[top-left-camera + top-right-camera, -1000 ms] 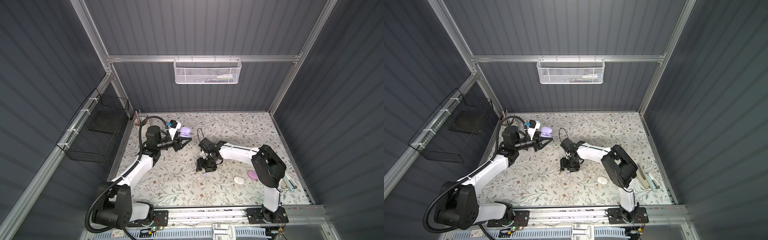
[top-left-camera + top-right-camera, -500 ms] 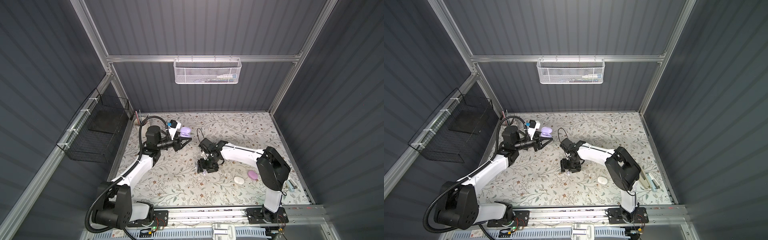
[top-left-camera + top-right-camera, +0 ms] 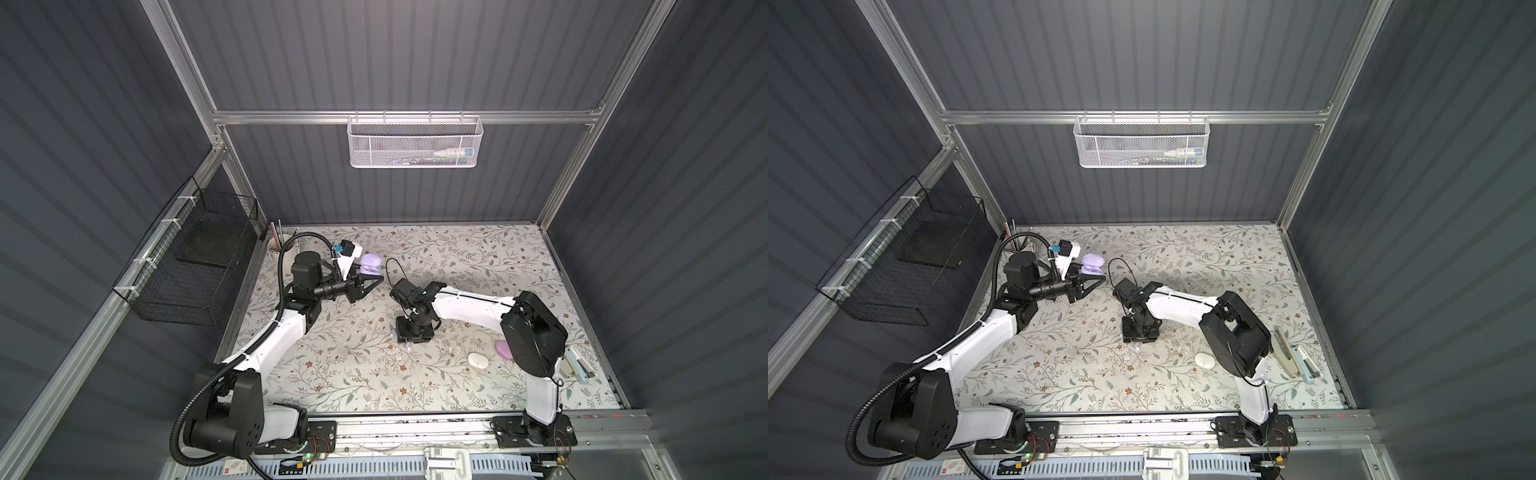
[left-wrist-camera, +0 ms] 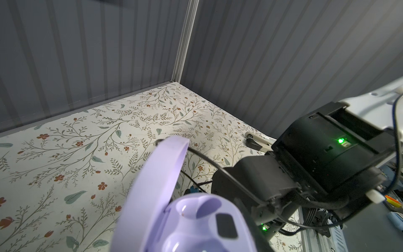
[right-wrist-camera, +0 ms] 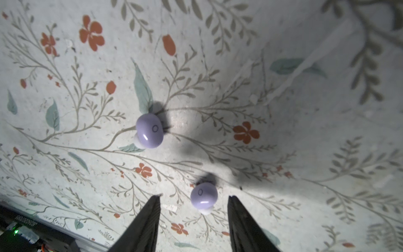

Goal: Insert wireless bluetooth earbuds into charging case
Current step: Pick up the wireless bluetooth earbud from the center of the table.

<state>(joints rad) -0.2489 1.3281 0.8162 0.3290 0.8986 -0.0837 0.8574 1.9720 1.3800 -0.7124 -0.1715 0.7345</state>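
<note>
Lavender-coloured, both earbuds [image 5: 150, 131] lie on the floral surface [image 5: 283, 141]; one lies untouched between the parted jaws of my right end effector [image 5: 194, 197]. My left end effector [image 3: 372, 277] is closed on the open charging case [image 4: 196, 222].

- A white mesh basket [image 3: 415, 143] is hanging from the rear cross rail [image 3: 291, 117], holding slim items too small to identify.
- A black wire basket [image 3: 187, 266] is hanging on the left side rail, fastened with white ties.
- A floral table covering [image 3: 478, 257] is lying across the work surface.
- A white cup [image 3: 277, 245] is standing in the back-left corner, with thin sticks rising from it.
- A beige stapler-like tool [image 3: 1285, 353] and a light blue item [image 3: 1308, 368] are lying side by side near the right edge.
- Grey ribbed wall panels [image 3: 415, 54] are enclosing three sides.
</note>
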